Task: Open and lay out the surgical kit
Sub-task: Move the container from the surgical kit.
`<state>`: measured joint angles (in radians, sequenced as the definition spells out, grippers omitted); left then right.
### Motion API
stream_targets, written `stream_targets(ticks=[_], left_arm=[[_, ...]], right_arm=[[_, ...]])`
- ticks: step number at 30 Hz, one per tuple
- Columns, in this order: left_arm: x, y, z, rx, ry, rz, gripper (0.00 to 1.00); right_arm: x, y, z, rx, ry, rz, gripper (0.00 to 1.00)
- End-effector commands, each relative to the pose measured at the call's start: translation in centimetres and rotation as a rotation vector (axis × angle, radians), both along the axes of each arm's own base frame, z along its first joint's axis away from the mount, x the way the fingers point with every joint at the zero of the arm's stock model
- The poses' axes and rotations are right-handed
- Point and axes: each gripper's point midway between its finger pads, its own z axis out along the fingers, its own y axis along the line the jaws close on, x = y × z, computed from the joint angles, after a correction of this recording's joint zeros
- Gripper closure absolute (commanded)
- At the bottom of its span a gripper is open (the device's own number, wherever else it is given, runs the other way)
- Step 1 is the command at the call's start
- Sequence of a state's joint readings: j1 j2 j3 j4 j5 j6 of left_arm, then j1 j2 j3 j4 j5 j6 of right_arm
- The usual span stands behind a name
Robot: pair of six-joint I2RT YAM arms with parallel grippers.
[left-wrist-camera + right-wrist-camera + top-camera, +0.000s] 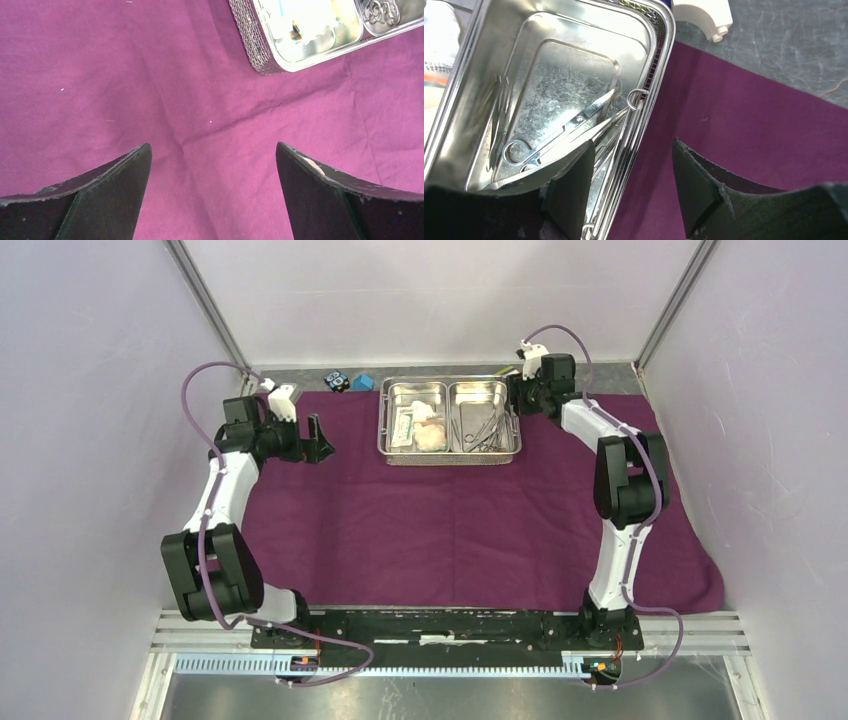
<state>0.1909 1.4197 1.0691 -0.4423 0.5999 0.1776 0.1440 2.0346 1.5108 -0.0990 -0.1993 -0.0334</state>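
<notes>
In the overhead view's upper right, the right gripper [633, 150] straddles a wall of the steel tray [663, 40], jaws apart, holding nothing; upper left, the left gripper [213, 150] gapes wide above the cloth wrap [100, 75]

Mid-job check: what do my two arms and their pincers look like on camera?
The left arm and right arm match: white links, black joints. A lilac cable loops along each, and a white camera block tops each wrist. The left pincer and right pincer have black wedge-shaped fingers with scuffed edges.
</notes>
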Motion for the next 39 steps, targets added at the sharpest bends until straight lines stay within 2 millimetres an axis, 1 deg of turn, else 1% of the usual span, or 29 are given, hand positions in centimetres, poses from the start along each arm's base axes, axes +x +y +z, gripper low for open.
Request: stream_targets(ticks=[1,4,8,9,12,19,22,24,28,31,34,36,37,38,39], left_arm=[[1.8,-0.4,1.8,-0.011,-0.058,0.017,0.00],[1.8,-0.7,1.5,-0.012,-0.056,0.012,0.00],[1.5,-0.9,1.1,-0.015,-0.052,0.013,0.00],[1.5,-0.9,1.1,-0.014,-0.053,0.013,0.00],[1.5,-0.9,1.1,-0.012,-0.053,0.015,0.00],[1.3,-0.9,1.5,-0.006,-0.066,0.015,0.00],[1.4,-0.9,1.4,-0.007,-0.064,0.016,0.00],[1.4,-0.9,1.4,-0.009,-0.062,0.016,0.00],[1.4,-1.0,1.3,-0.012,-0.060,0.011,0.00],[1.4,-1.0,1.3,-0.011,-0.060,0.011,0.00],[1.3,-1.0,1.5,-0.007,-0.068,0.010,0.00],[1.3,-1.0,1.6,-0.005,-0.071,0.010,0.00],[1.3,-0.9,1.7,-0.003,-0.075,0.011,0.00],[1.2,-0.9,1.8,-0.004,-0.075,0.011,0.00],[1.2,-0.9,1.7,-0.003,-0.075,0.011,0.00]], right_arm=[[1.3,0.4,1.1,0.048,-0.024,-0.049,0.37],[0.9,0.5,-0.1,0.058,-0.001,-0.048,0.41],[0.7,0.7,-1.0,0.070,0.012,-0.046,0.50],[0.7,0.8,-1.2,0.074,0.016,-0.043,0.51],[0.7,1.0,-2.0,0.088,0.035,-0.042,0.51],[0.7,1.1,-3.2,0.094,0.059,-0.051,0.51],[0.7,1.0,-3.3,0.088,0.058,-0.056,0.52],[0.8,0.8,-3.1,0.083,0.055,-0.060,0.56],[0.8,0.4,-2.6,0.084,0.043,-0.070,0.69],[0.5,0.1,-2.3,0.090,0.041,-0.076,0.73],[0.0,-0.5,-1.6,0.100,0.025,-0.093,0.77],[-0.6,-1.2,-1.3,0.114,0.028,-0.115,0.83],[-0.4,-1.6,-0.3,0.131,-0.004,-0.130,0.87],[-0.7,-2.0,-0.2,0.140,-0.006,-0.143,0.89],[-0.9,-2.6,0.3,0.152,-0.017,-0.159,0.92]])
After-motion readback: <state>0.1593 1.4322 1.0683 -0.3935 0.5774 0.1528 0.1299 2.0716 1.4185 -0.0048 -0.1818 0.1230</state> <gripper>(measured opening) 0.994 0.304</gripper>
